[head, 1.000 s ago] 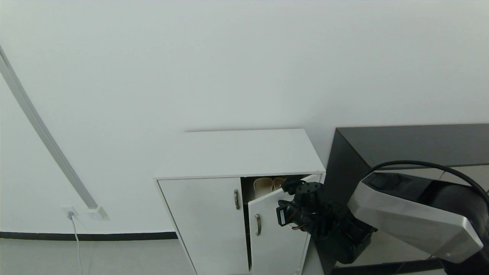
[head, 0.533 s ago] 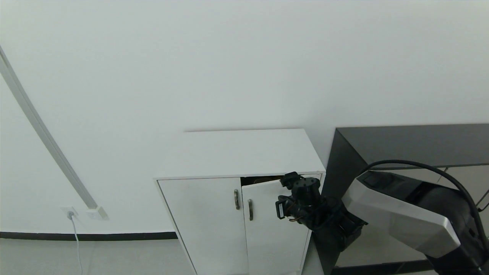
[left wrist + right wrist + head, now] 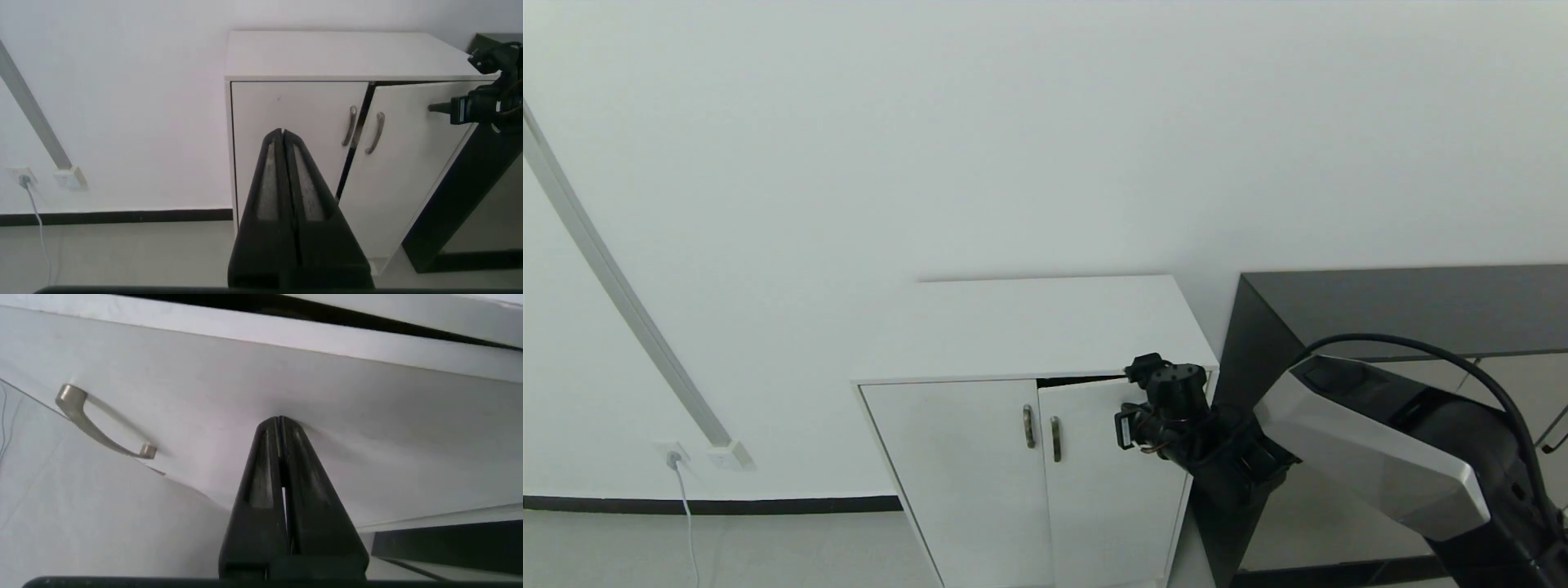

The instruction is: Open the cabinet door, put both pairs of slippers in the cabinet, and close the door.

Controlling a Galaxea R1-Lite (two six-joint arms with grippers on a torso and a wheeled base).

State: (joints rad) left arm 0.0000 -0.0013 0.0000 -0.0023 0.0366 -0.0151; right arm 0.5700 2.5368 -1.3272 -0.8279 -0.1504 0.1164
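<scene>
Cabinet door (image 3: 1111,482), the right-hand one of the white cabinet (image 3: 1045,327) standing against the wall, is all but shut. A thin dark slit shows along its top edge under the cabinet's top board, and in the left wrist view a narrow dark gap runs between it and the left door (image 3: 956,465). Its handle (image 3: 1055,438) and the left door's handle (image 3: 1028,426) sit upright side by side at the meeting edges. The right gripper (image 3: 282,420) is clenched, its fingers pressed together with nothing between them. Its tips rest against the door's face high up, toward the hinge side and away from the handle. The left gripper (image 3: 282,132) is likewise closed on nothing, held well back from the cabinet and pointing at the left door's front. Just beside the cabinet on the right stands a dark table (image 3: 1405,302). On the wall to the left a pale conduit (image 3: 605,269) slopes down to a socket (image 3: 672,454), from which a cord (image 3: 689,523) hangs toward the floor.
</scene>
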